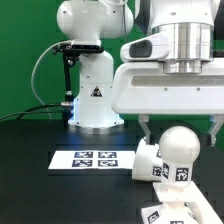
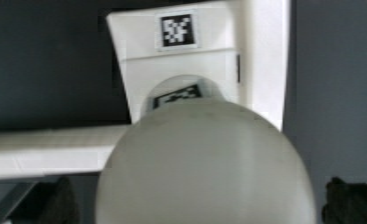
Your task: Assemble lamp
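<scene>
The bulb (image 1: 180, 145) stands with its round head up and a tag on its neck. The shade (image 1: 150, 162) lies tilted against it on the exterior view's left. The stepped base (image 1: 168, 212) lies just in front, at the bottom edge. My gripper (image 1: 181, 135) is open and hangs over the bulb, one finger on each side of the head, apart from it. In the wrist view the bulb head (image 2: 201, 160) fills the space between the dark fingertips (image 2: 349, 200) of the gripper (image 2: 194, 205). A tagged white part (image 2: 176, 35) lies beyond it; I cannot tell which.
The marker board (image 1: 95, 158) lies flat on the black table at the exterior view's left of the parts. The white robot body (image 1: 92, 70) with its cable stands behind it, before a green backdrop.
</scene>
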`<state>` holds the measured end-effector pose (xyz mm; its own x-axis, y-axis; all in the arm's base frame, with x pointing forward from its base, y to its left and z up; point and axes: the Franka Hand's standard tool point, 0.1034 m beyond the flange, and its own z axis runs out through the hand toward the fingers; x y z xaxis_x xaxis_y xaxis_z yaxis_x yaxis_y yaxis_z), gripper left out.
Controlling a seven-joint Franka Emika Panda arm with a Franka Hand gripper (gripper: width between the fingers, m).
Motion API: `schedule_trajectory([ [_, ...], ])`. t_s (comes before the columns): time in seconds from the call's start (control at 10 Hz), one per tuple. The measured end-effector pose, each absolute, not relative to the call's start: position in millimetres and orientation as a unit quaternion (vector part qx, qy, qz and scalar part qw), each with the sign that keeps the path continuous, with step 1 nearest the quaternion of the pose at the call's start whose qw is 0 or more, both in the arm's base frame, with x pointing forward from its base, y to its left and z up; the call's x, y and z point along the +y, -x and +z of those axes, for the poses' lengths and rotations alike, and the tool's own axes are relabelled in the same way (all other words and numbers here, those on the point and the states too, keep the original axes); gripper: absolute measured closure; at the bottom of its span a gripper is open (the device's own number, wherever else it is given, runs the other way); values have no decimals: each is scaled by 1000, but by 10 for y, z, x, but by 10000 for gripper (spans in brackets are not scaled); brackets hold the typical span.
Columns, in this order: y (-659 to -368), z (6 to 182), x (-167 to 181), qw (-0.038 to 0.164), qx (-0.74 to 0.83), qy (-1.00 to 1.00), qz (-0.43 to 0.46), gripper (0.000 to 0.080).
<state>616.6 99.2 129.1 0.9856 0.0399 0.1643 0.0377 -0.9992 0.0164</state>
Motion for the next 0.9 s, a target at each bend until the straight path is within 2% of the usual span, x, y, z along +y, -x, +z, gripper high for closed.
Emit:
schedule_trajectory([
  [0.2,-6152,1228,992,11,53,-995,78,100],
  [0.3,-6153,1228,990,11,51,-996,79,210],
  [0.4,-6152,1227,990,9,37,-996,79,226],
  [0.6,-6152,1227,990,6,-1,-997,79,226],
  [0.9,-6143,1230,996,-7,-193,-979,71,226],
])
